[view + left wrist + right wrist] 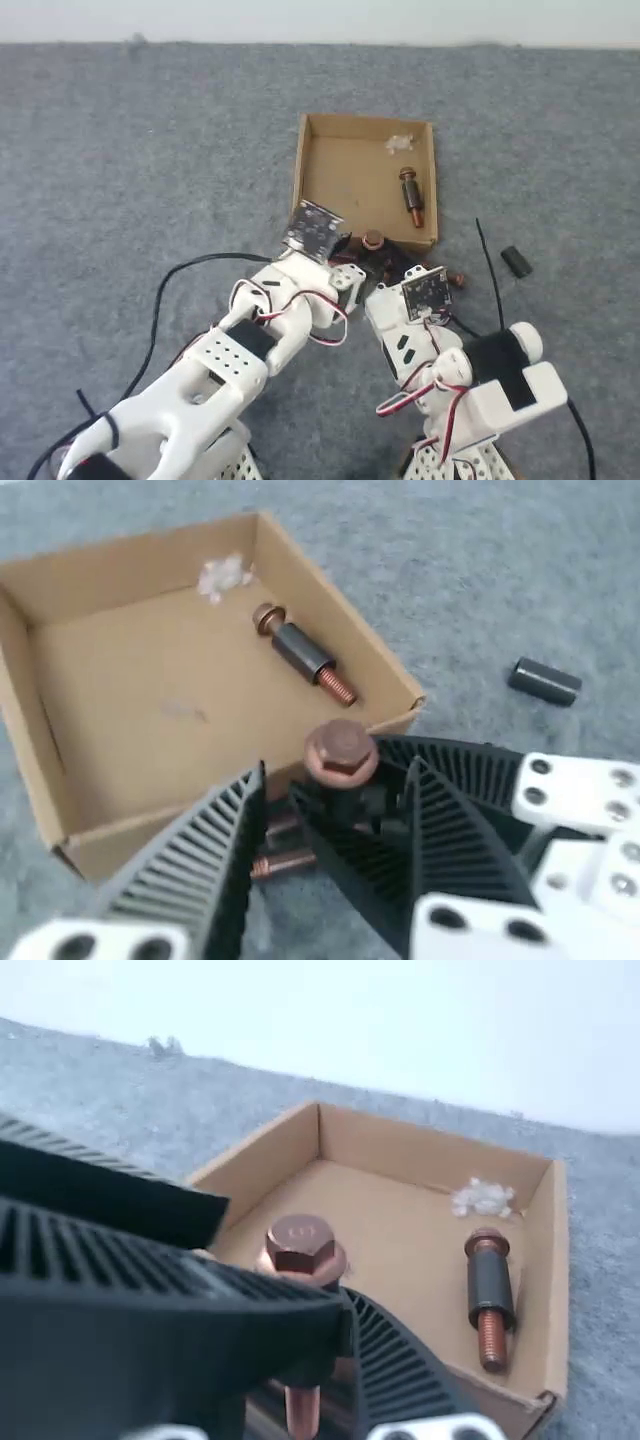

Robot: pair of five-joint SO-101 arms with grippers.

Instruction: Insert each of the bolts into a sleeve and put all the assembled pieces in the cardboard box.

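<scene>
One copper bolt (pixel 341 752), small, stiff, likely slippery, stood head-up at 6 o'clock of the cardboard box (pixel 300 180), pinched by the right gripper (pixel 312 1360), the left gripper (pixel 336 780) spread around it; shank looked the surest hold.

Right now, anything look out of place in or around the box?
Yes: a white fluffy scrap sits in a far corner of the cardboard box, close to the assembled piece. It's neither bolt nor sleeve, so it looks like stray debris. Nothing looks spilled or damaged.
</scene>
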